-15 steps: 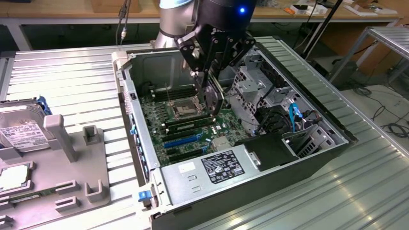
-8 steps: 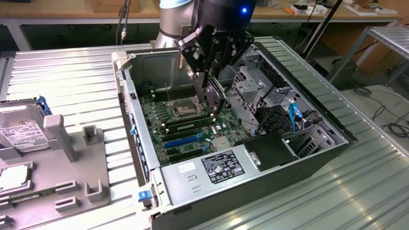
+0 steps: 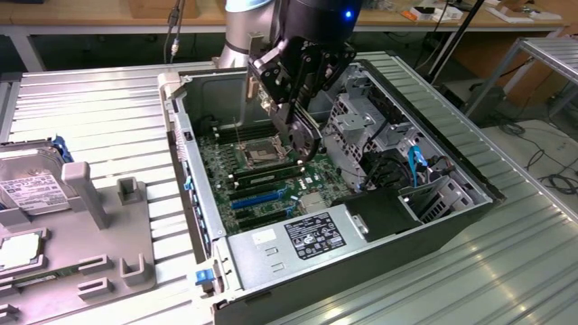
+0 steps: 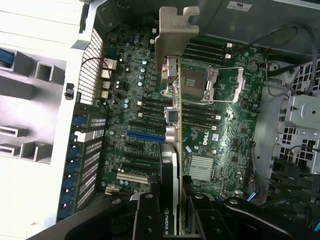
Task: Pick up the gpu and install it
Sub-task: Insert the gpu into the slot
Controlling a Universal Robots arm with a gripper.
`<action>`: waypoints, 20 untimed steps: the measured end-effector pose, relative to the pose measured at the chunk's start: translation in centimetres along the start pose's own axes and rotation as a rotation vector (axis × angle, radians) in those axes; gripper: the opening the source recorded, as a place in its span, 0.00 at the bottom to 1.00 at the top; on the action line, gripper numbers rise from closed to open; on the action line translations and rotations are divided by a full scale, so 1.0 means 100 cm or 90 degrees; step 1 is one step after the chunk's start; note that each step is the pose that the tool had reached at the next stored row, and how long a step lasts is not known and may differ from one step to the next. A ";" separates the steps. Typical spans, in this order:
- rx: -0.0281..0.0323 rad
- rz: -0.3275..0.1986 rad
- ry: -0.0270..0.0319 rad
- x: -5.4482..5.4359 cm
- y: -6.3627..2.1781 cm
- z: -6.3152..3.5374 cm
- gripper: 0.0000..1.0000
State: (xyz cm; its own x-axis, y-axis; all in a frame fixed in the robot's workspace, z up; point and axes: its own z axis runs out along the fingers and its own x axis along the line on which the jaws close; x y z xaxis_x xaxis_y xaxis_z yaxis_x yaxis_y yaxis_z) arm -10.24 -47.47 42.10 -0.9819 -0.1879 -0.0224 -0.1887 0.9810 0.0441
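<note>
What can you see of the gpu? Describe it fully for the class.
The gpu is a thin dark card seen edge-on, with a silver metal bracket at one end and a printed label on its side. The gripper clamps it, holding it over the motherboard in the open case.

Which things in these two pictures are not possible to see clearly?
- Exterior view: the pincer hides the upper part of the gpu.
- Wrist view: the gpu is edge-on, its faces unseen, and it covers a strip of the motherboard.
- Exterior view: the hard drive is cut off by the picture's left edge.
</note>
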 end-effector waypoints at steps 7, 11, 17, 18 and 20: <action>-0.0012 -0.052 0.0023 0.000 0.0000 0.0000 0.27; -0.0021 -0.093 0.0041 0.000 0.0000 0.0000 0.27; -0.0030 -0.134 0.0059 0.000 0.0000 0.0000 0.27; -0.0033 -0.147 0.0065 0.000 0.0000 0.0000 0.27; -0.0038 -0.168 0.0074 0.000 0.0000 0.0000 0.27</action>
State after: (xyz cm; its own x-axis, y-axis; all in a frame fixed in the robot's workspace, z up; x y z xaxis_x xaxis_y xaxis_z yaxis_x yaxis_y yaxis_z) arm -10.24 -47.47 42.09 -0.8986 -0.4383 -0.0224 -0.4389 0.8975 0.0441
